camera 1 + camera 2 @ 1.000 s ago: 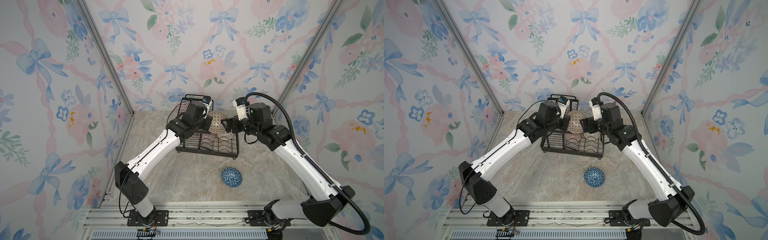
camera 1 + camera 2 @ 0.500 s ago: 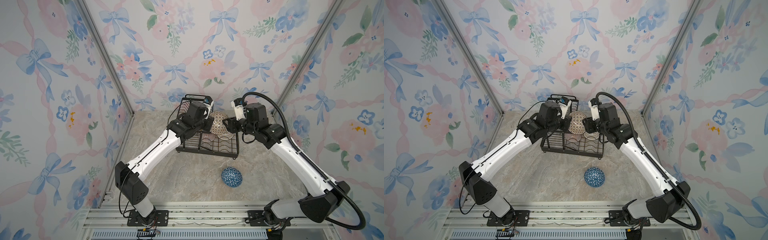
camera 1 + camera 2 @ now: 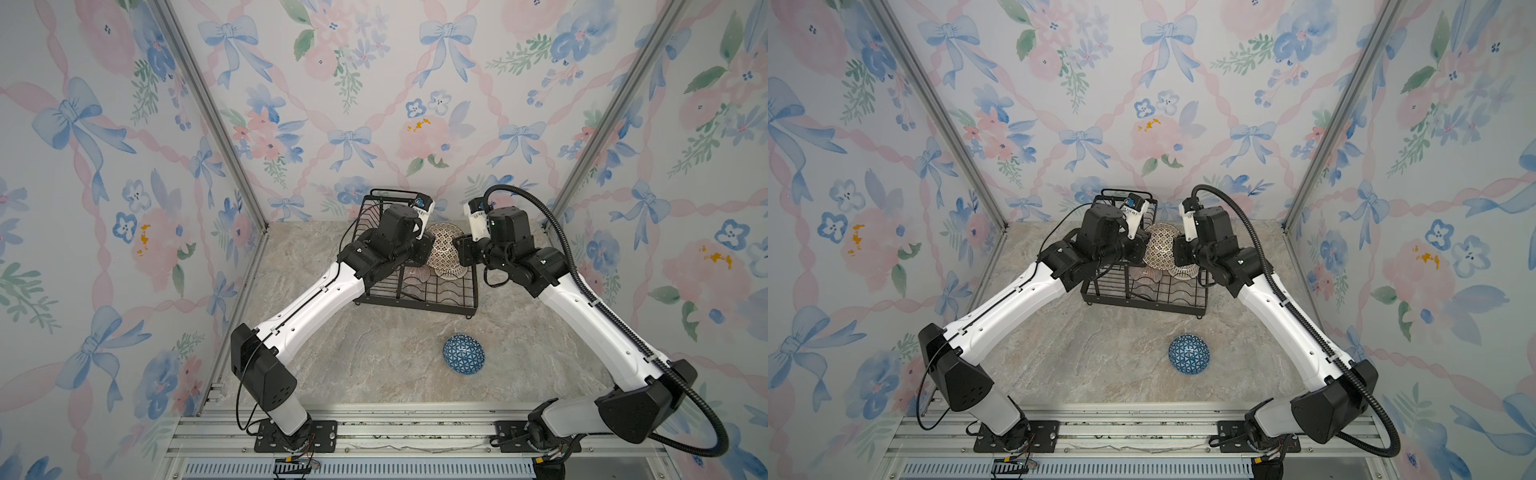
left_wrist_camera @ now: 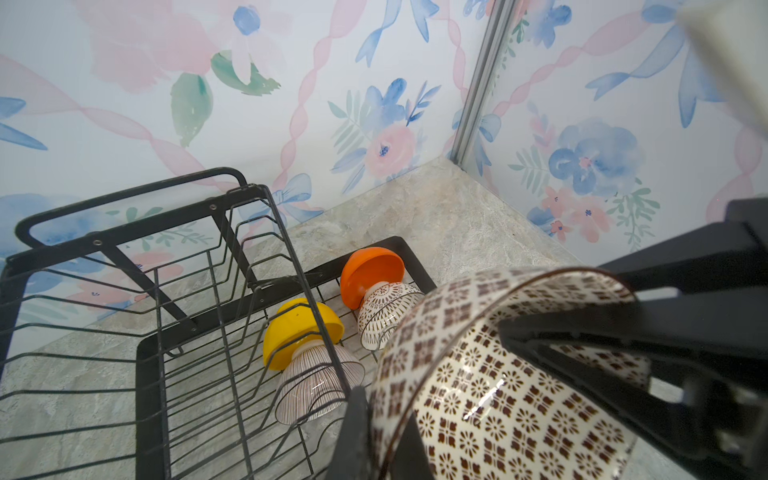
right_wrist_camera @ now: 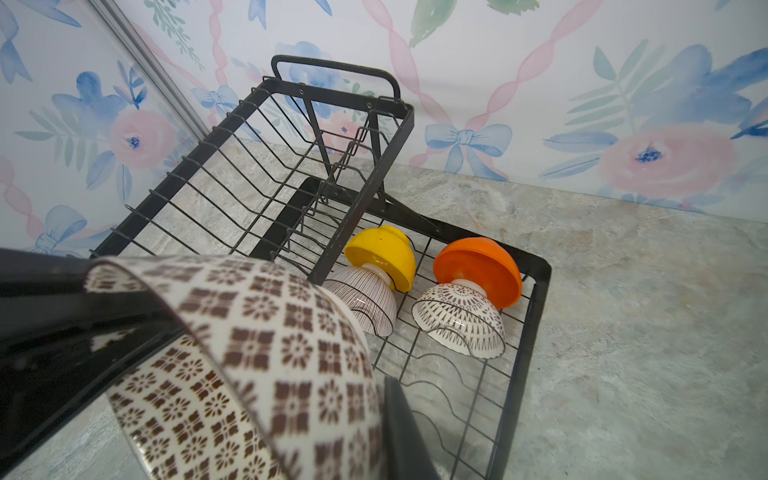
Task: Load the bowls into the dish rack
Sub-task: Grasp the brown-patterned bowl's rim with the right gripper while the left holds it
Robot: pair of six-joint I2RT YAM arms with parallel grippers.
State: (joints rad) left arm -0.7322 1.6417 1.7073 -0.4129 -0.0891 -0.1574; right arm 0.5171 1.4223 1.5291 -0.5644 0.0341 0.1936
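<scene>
Currently the cream-and-brown mosaic bowl hangs tipped on edge above the lower tray of the black two-tier wire dish rack, between both arms. Left pincer is pinching one side of its rim; right pincer is pinching the opposite side. Four bowls lie tilted in the lower tray, in two touching pairs: plain yellow bowl with pink-striped pale bowl, and plain orange bowl with white-brown lattice bowl. The blue bowl with white triangles sits mouth-down on the grey marbled bench, in front of the rack and well apart from it.
</scene>
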